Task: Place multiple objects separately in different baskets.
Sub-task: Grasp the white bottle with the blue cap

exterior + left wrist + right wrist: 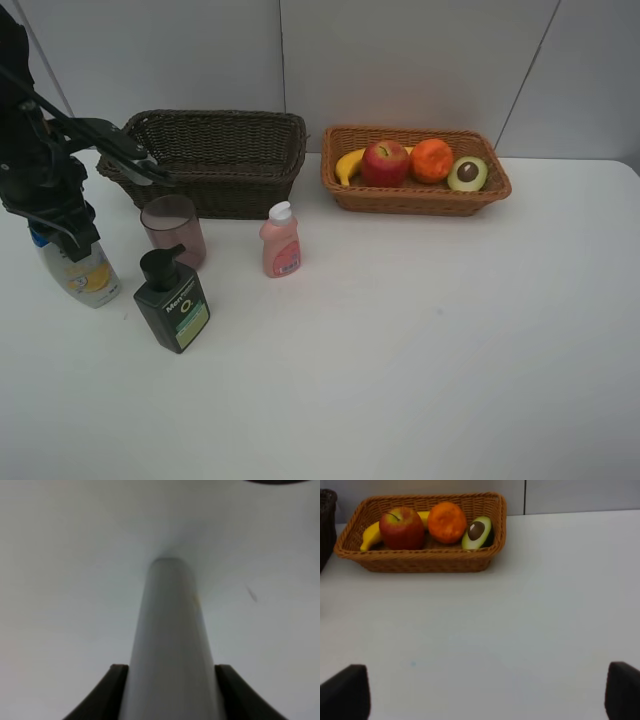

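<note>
A white table [450, 380] fills the view; pale wall panels [400, 60] stand behind it.

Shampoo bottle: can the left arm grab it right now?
Probably yes. The left gripper has its fingers against both sides of the white shampoo bottle, nothing between, and the pink translucent cup stands apart from it.

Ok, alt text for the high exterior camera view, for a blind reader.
The left gripper grips a white blue-capped shampoo bottle on a white table, beside a pink translucent cup, dark pump bottle and small pink bottle. Behind stand a dark brown wicker basket and a tan wicker basket of fruit.
</note>
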`<state>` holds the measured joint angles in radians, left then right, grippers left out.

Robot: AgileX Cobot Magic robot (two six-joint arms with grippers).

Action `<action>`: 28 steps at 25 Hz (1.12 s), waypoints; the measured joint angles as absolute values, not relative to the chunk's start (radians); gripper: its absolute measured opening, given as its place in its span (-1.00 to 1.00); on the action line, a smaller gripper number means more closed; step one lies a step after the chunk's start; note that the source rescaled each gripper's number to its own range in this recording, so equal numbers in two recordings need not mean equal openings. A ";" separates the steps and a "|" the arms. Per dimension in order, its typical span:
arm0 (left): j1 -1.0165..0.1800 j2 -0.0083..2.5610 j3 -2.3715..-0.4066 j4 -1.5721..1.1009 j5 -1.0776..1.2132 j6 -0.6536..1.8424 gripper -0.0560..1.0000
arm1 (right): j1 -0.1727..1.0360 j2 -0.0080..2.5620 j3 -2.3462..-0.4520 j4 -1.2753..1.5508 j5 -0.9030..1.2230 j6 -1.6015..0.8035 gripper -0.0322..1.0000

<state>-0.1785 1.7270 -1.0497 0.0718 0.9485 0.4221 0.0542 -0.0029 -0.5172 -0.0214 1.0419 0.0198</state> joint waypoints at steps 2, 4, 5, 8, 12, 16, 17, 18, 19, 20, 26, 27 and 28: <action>-0.179 1.727 -1.050 0.072 0.948 0.422 0.00 | 0.054 -0.003 -0.517 -0.021 1.042 0.020 1.00; -0.179 1.727 -1.050 0.072 0.948 0.422 0.00 | 0.054 -0.003 -0.517 -0.021 1.042 0.020 1.00; -0.179 1.727 -1.050 0.072 0.948 0.422 0.00 | 0.054 -0.003 -0.517 -0.021 1.042 0.020 1.00; -0.179 1.727 -1.050 0.072 0.948 0.422 0.00 | 0.054 -0.003 -0.517 -0.021 1.042 0.020 1.00; -0.179 1.727 -1.050 0.072 0.948 0.422 0.00 | 0.054 -0.003 -0.517 -0.021 1.042 0.020 1.00; -0.179 1.727 -1.050 0.073 0.951 0.422 0.00 | 0.054 -0.003 -0.517 -0.021 1.042 0.020 1.00; -0.179 1.726 -1.051 0.073 0.954 0.422 0.00 | 0.054 -0.003 -0.517 -0.021 1.042 0.020 1.00; -0.179 1.725 -1.053 0.074 0.965 0.422 0.00 | 0.054 -0.003 -0.517 -0.021 1.042 0.020 1.00; -0.179 1.723 -1.062 0.074 0.978 0.422 0.00 | 0.054 -0.003 -0.517 -0.021 1.042 0.020 1.00; -0.179 1.720 -1.074 0.074 1.001 0.421 0.00 | 0.054 -0.003 -0.517 -0.021 1.042 0.020 1.00; -0.177 1.715 -1.218 0.074 1.176 0.382 0.00 | 0.054 -0.003 -0.517 -0.021 1.042 0.020 1.00; -0.177 1.715 -1.247 0.074 1.198 0.374 0.00 | 0.054 -0.003 -0.517 -0.021 1.042 0.019 1.00; -0.177 1.715 -1.275 0.074 1.207 0.369 0.00 | 0.054 -0.003 -0.517 -0.021 1.042 0.019 1.00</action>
<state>-0.1766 1.7154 -1.2749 0.0737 1.2071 0.3688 0.0542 -0.0029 -0.5172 -0.0214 1.0419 0.0189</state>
